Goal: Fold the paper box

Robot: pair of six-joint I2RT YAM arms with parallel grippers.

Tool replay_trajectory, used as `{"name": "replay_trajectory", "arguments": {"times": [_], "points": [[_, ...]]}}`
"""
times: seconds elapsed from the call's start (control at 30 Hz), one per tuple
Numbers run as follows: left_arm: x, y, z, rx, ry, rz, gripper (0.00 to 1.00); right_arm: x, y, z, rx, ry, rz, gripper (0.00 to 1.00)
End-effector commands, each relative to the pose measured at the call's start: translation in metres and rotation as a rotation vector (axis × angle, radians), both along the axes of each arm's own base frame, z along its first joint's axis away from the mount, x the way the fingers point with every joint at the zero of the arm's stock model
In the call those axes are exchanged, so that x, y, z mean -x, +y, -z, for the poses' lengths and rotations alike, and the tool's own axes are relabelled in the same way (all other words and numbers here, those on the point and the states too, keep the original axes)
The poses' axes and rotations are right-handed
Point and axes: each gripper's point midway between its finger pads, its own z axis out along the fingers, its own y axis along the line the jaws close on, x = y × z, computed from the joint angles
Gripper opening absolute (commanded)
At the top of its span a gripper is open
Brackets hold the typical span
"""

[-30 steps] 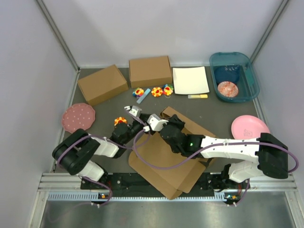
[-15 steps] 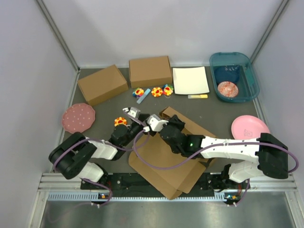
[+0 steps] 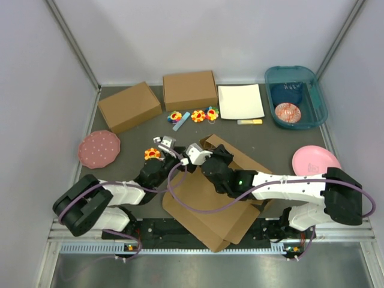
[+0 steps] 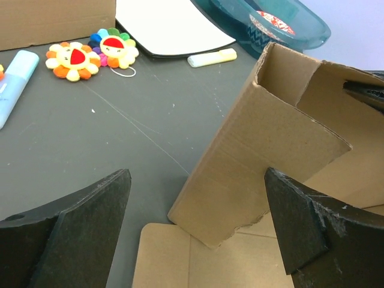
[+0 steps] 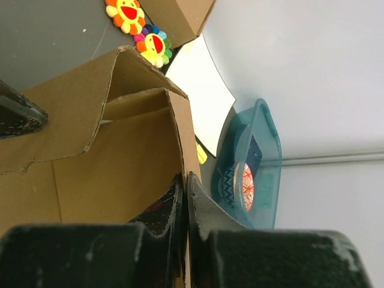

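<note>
Left gripper (image 4: 197,180) gaping and empty, flap straight ahead!
The paper box (image 3: 201,207) lies just ahead and right of its fingers, one flap upright; the right gripper (image 5: 185,186) pinches the wall behind it.

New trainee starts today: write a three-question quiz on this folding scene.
1. True or false: the left hand is clamped on the paper box.
2. What does the right hand pinch? A) nothing B) a paper box wall C) the left hand
3. Fill in: the patterned bowl lies in the ____ bin.
Key: 1 false; 2 B; 3 teal.
</note>
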Motion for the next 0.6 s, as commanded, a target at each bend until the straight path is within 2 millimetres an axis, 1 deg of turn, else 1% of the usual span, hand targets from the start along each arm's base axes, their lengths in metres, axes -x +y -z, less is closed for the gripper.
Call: {"name": "replay_trajectory", "arguments": {"times": [0.0,0.03,0.1,0.13,0.23,0.27,0.33,0.37,0.43,0.47,0.5,0.57], "points": [[0.002,0.009,-0.007,0.016,-0.027,-0.043,0.99,0.009,0.023,0.006,-0.090,0.074,-0.069,0.00],[0.003,0.010,-0.011,0.021,-0.052,-0.044,0.99,0.011,0.022,0.009,-0.074,0.094,-0.068,0.00],[0.006,0.012,-0.014,0.018,-0.080,-0.040,0.99,0.011,0.025,0.006,-0.090,0.103,-0.079,0.00],[0.007,0.012,-0.019,0.020,-0.115,-0.039,0.99,0.012,0.025,0.005,-0.095,0.108,-0.077,0.00],[0.011,0.019,-0.021,0.001,-0.172,-0.050,0.99,0.012,0.026,0.003,-0.106,0.116,-0.077,0.00],[0.012,0.021,-0.027,0.017,-0.204,-0.056,0.99,0.013,0.026,0.004,-0.102,0.122,-0.081,0.00],[0.011,0.021,-0.029,0.012,-0.228,-0.058,0.99,0.014,0.027,0.005,-0.114,0.131,-0.082,0.00],[0.010,0.018,-0.034,0.021,-0.242,-0.053,0.99,0.014,0.028,0.007,-0.111,0.140,-0.083,0.00],[0.009,0.011,-0.031,0.012,-0.241,-0.030,0.99,0.015,0.030,0.009,-0.124,0.153,-0.081,0.00],[0.006,0.009,-0.036,0.018,-0.254,-0.030,0.99,0.015,0.031,0.011,-0.122,0.160,-0.080,0.00],[0.006,0.004,-0.032,0.005,-0.252,-0.019,0.99,0.015,0.032,0.012,-0.122,0.164,-0.079,0.00],[0.003,-0.001,-0.037,0.001,-0.274,-0.013,0.99,0.016,0.033,0.018,-0.124,0.177,-0.075,0.00]]}}
